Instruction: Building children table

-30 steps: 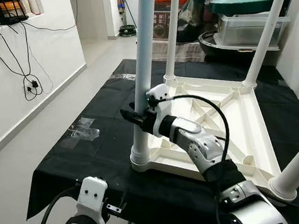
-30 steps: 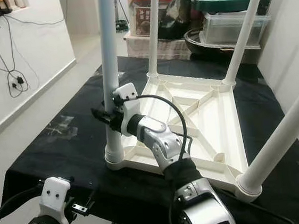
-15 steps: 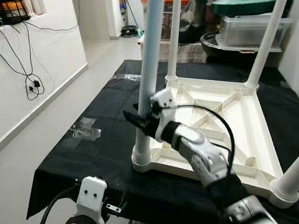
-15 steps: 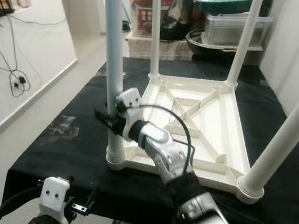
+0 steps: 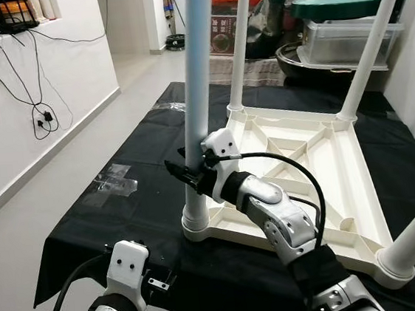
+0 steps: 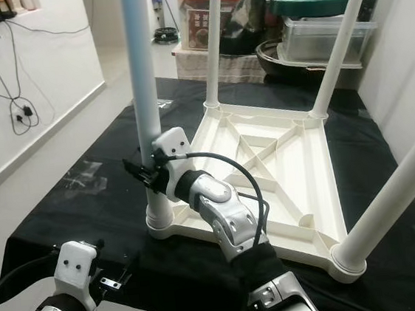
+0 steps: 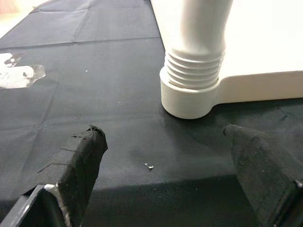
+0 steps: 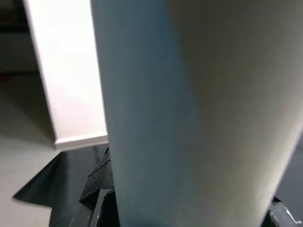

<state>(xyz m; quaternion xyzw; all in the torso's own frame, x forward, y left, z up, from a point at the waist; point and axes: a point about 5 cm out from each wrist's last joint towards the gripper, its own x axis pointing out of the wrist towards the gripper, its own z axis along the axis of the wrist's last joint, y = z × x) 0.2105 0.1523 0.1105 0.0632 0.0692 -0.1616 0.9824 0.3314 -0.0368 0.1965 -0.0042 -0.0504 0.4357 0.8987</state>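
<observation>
Right gripper clamps the near-left leg, threads half-seated in the upturned tabletop at seven o'clock; next, probably another twist; left gripper spread

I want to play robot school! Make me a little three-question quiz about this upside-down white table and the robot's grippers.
1. True or false: the white table lies upside down on a black cloth.
2. Which gripper is clamped on the nearest table leg? A) left gripper B) right gripper
3. Fill in: the table has ____ legs pointing up.

Key: 1 true. 2 B. 3 four.
</observation>
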